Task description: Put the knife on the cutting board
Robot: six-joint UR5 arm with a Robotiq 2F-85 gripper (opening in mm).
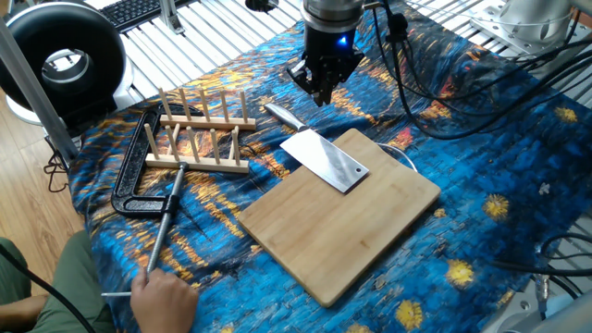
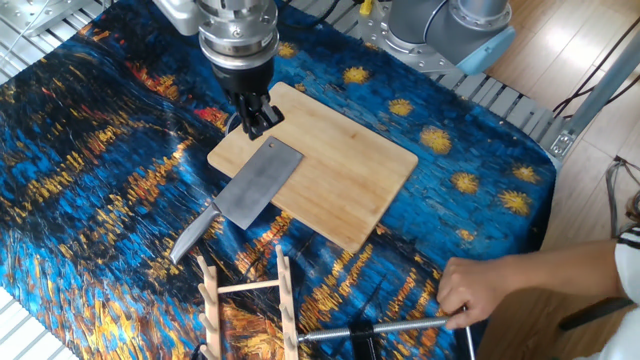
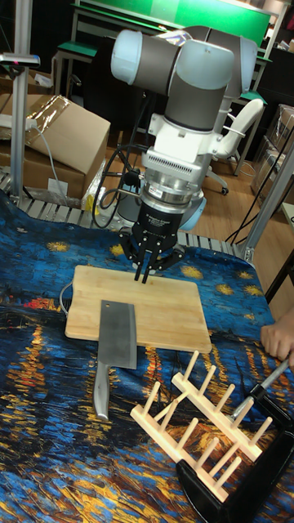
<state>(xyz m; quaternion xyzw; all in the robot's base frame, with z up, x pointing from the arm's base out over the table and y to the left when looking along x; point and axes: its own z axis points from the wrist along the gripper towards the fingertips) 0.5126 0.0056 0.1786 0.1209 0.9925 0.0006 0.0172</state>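
The knife (image 1: 326, 159) lies flat with its broad blade over a corner of the cutting board (image 1: 356, 227) and its handle out on the blue cloth. In the other fixed view the knife (image 2: 256, 186) overlaps the cutting board (image 2: 345, 165) at its left corner. The tall fixed view shows the knife (image 3: 118, 333) across the front edge of the cutting board (image 3: 167, 306). My gripper (image 1: 322, 96) hangs raised in the air just beyond the knife, fingers together and holding nothing. In the other views the gripper (image 2: 256, 124) (image 3: 144, 274) points down over the board's edge.
A wooden dish rack (image 1: 199, 131) stands left of the board. Beside it lies a black clamp (image 1: 137, 171), and a person's hand (image 1: 165, 300) holds the end of its metal rod. A metal loop handle sticks out at the board's end. Black cables trail from my arm.
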